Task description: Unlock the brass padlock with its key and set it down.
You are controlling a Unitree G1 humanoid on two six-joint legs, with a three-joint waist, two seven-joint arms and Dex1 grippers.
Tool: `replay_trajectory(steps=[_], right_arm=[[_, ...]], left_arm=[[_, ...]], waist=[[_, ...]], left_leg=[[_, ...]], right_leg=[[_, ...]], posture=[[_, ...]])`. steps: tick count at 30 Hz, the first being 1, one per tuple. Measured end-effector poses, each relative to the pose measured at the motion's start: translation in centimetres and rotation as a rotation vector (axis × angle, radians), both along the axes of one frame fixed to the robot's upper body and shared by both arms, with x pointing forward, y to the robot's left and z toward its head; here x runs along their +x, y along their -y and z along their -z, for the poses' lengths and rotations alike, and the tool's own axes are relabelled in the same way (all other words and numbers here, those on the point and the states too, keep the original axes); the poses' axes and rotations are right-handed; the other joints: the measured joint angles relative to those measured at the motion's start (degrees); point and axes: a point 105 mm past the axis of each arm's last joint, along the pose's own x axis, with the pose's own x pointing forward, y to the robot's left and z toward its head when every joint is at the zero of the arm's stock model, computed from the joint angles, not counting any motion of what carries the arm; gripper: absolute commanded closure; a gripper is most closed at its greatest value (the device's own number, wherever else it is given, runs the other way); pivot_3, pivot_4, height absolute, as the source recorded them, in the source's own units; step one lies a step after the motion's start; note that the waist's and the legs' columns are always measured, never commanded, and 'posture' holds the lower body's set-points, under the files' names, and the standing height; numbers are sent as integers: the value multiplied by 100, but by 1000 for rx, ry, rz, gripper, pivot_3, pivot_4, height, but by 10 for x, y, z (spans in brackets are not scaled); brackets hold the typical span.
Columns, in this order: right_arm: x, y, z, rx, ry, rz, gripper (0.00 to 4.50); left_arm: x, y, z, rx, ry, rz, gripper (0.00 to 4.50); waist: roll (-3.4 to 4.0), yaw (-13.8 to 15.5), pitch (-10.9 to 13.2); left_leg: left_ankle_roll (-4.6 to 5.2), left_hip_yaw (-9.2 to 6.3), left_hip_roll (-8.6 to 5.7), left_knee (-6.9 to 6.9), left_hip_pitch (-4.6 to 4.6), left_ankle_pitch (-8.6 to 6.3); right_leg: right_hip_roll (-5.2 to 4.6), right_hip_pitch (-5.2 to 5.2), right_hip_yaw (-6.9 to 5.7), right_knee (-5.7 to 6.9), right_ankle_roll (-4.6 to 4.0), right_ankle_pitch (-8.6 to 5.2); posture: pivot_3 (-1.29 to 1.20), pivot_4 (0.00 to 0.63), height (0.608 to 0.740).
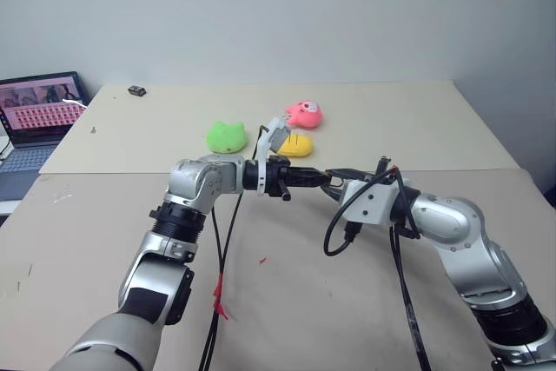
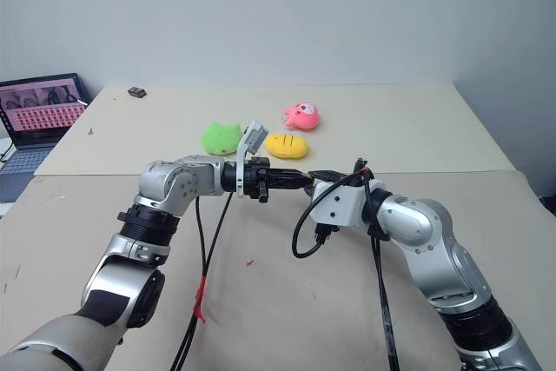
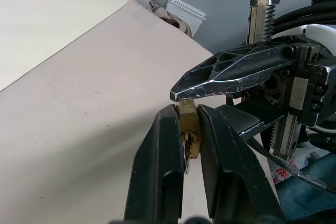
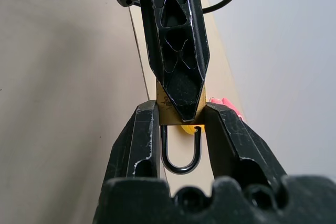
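Holding the brass padlock (image 4: 167, 114) btwn right gripper (image 4: 181, 129) pads, shackle toward its wrist; we've got left gripper (image 3: 190, 129) clamped on the key (image 3: 186, 148) end, opposite.

You see a gold-coloured brass padlock (image 4: 167, 113) with a dark shackle (image 4: 181, 156), caught between black fingers (image 4: 137, 145) of the right gripper (image 4: 181, 124) and the left gripper (image 3: 185, 140), also black. At upper centre of the head view lie a green plush toy (image 1: 226, 136), a yellow one (image 1: 296, 145) and a pink one (image 1: 304, 114) on the beige table (image 1: 391, 119). At far left, the laptop (image 1: 39, 110) screen glows pink.
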Motion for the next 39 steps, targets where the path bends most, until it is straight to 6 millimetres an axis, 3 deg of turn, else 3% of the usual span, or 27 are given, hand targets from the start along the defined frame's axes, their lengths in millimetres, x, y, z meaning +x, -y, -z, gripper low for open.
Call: replay_trajectory(steps=[5, 9, 10, 11, 14, 18, 20, 29, 39], right_arm=[[-2, -4, -1, 18, -5, -16, 1194], [-5, -2, -5, 59, -56, -11, 1194], [-6, -1, -8, 75, -61, -6, 1474], [-7, 0, -10, 84, -64, -2, 1474], [-11, 7, -20, 140, -81, 18, 2412], [-15, 13, -13, 148, -124, 39, 3981], [-16, 14, -11, 145, -134, 44, 4460], [-16, 14, -3, 130, -153, 55, 4460], [-15, 14, -3, 107, -146, 58, 4460]], left_arm=[[2, -1, 4, 13, -9, -12, 4458], [3, -1, 4, 17, -7, -26, 4458], [4, -2, 4, 17, -7, -27, 4458], [4, -2, 4, 18, -7, -29, 4458], [5, -4, 4, 22, -5, -36, 4458], [5, -3, 5, 21, -5, -39, 4458], [6, 0, 5, 14, -9, -35, 4458], [4, 11, -8, -25, -17, -16, 4458], [-4, 3, -23, -59, -54, -5, 4458]], waist=[[0, -1, 1], [1, 3, 1], [0, 4, 1], [0, 6, 1], [0, 8, 1], [0, 9, 2], [-1, 8, 3], [-13, -19, 12], [-10, -19, 14]], left_leg=[[0, 0, 0, 0, 0, 0], [0, 0, 0, 0, -1, 0], [0, -1, 0, 0, -1, 0], [0, -1, 0, 0, -2, 0], [0, -2, 0, -3, -1, 0], [0, -2, -1, -2, -1, 0], [0, -2, -1, -1, 0, 0], [0, -2, 0, -4, 0, 0], [-1, -3, 0, -3, 1, 1]], right_leg=[[0, 0, 0, 0, 0, 0], [0, 0, 0, 2, 0, 0], [0, 0, 0, 2, 0, 0], [0, 0, 0, 3, 0, 0], [0, 2, -1, 2, 0, 0], [0, 2, 0, -3, 0, 0], [0, 3, 0, -5, 0, 0], [1, 2, 0, -4, 1, -1], [0, 3, 0, -4, 1, -1]], posture=[[0, 150, 655], [0, 150, 655], [0, 150, 655], [0, 150, 655], [0, 150, 655], [0, 150, 655], [0, 150, 655], [0, 150, 655], [0, 150, 655]])
